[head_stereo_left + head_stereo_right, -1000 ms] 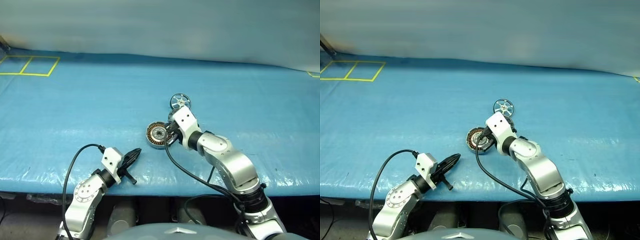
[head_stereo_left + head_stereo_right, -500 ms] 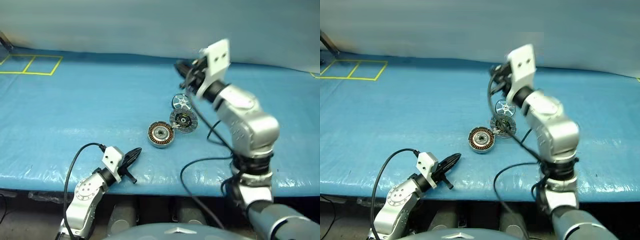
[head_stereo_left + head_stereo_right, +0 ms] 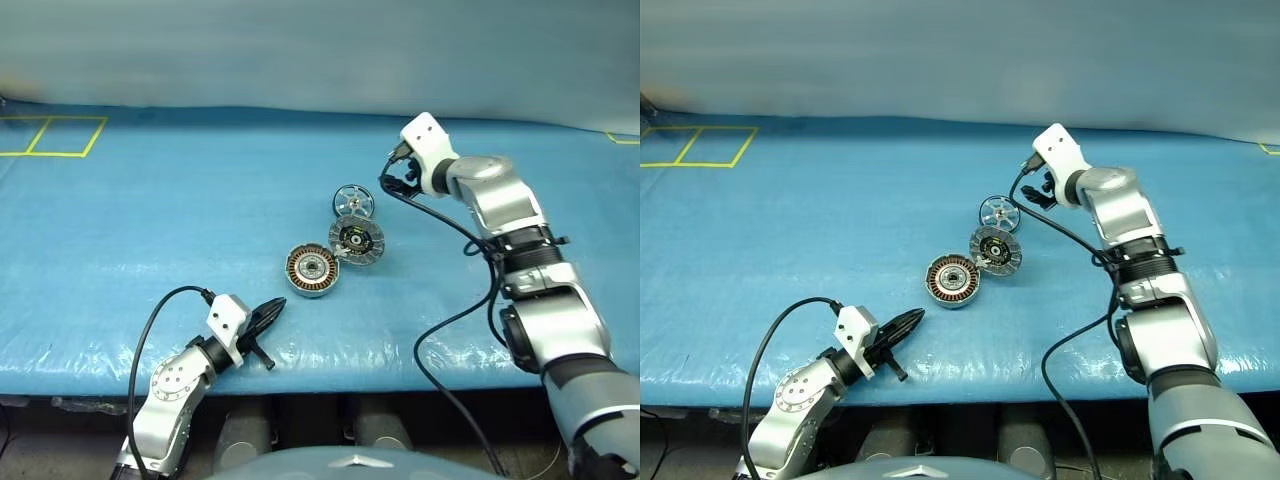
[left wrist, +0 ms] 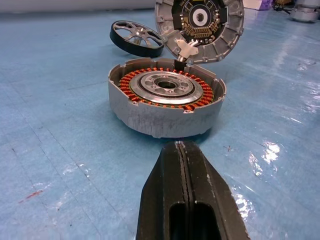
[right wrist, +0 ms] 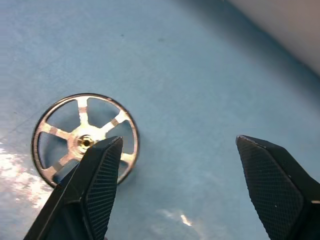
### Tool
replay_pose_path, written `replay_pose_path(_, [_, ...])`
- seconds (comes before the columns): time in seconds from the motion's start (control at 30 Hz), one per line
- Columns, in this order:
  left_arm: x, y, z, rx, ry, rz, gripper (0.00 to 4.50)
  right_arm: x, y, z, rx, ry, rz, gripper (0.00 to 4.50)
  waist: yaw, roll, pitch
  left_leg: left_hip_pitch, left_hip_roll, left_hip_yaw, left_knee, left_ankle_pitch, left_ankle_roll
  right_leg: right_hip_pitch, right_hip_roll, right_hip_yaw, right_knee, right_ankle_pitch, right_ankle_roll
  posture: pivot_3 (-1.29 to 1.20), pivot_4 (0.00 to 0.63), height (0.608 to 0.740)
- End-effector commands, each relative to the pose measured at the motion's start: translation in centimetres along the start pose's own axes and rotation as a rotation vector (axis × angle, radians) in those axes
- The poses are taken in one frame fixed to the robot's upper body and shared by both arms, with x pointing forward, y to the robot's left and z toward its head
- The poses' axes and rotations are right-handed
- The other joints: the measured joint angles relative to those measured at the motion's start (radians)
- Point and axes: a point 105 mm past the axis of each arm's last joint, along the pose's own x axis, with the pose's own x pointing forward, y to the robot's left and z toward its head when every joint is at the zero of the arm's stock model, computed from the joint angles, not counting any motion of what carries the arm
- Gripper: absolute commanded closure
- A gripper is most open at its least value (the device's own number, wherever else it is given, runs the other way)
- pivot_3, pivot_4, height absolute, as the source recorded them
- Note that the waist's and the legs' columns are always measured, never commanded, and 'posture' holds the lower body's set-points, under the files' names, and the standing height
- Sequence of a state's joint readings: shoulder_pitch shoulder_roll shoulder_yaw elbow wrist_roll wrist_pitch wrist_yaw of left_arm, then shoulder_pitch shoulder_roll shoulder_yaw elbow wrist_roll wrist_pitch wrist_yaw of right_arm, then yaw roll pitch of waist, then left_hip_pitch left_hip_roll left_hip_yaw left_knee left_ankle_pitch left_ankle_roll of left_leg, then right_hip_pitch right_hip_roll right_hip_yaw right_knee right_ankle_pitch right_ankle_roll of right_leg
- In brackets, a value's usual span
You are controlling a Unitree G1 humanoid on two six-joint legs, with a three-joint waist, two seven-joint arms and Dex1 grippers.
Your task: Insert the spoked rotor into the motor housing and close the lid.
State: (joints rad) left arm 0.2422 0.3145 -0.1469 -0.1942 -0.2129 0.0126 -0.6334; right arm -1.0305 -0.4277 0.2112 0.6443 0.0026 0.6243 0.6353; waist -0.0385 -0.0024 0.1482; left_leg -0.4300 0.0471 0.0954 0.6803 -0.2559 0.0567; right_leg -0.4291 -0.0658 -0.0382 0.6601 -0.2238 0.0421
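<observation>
The motor housing lies on the blue table with its copper windings showing. Its lid stands swung open at the hinged far-right edge, dark inner face up. The spoked rotor lies flat just behind the lid. My right gripper hangs open above the table, just right of the rotor and not touching it. In the right wrist view the rotor sits beside one finger, outside the jaws. My left gripper is shut and empty, pointing at the housing from the near side.
Yellow tape squares mark the table's far left corner. A pale wall runs behind the table. The table's front edge lies close under my left arm. Cables trail from both wrists.
My right gripper let go at the housing, rose and swung to the far right beside the rotor, opening its jaws. The lid now stands open. My left arm stayed put.
</observation>
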Motion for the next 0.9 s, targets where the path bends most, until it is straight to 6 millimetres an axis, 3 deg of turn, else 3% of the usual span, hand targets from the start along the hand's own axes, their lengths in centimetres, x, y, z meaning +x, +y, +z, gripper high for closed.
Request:
replay_pose_path(0.03, [0.0, -0.1, 0.7, 0.030, -0.024, 0.001, 4.50, 0.8, 0.7, 2.1, -0.007, 0.000, 0.018, 0.66, 0.002, 0.000, 0.000, 0.000, 0.000, 0.000, 0.000, 0.000, 0.000, 0.000, 0.000, 0.000, 0.000, 0.000, 0.000, 0.00, 0.150, 0.740])
replay_pose_path(0.33, [-0.4, -0.2, 0.5, 0.029, -0.015, 0.030, 4.50, 2.9, 3.6, 1.6, -0.064, 0.090, 0.107, 0.66, 0.013, 0.000, 0.000, -0.001, -0.001, 0.000, 0.000, 0.000, 0.000, 0.000, -0.002, 0.000, -0.001, 0.001, 0.001, 0.00, 0.150, 0.740])
replay_pose_path(0.9, [-0.2, -0.3, 0.2, 0.022, -0.026, 0.027, 4.50, 2.4, 2.2, -0.4, -0.052, 0.157, 0.088, 0.66, 0.006, 0.001, 0.000, -0.001, -0.001, 0.000, 0.000, 0.000, 0.000, 0.000, -0.002, -0.001, 0.000, 0.001, 0.001, 0.00, 0.150, 0.740])
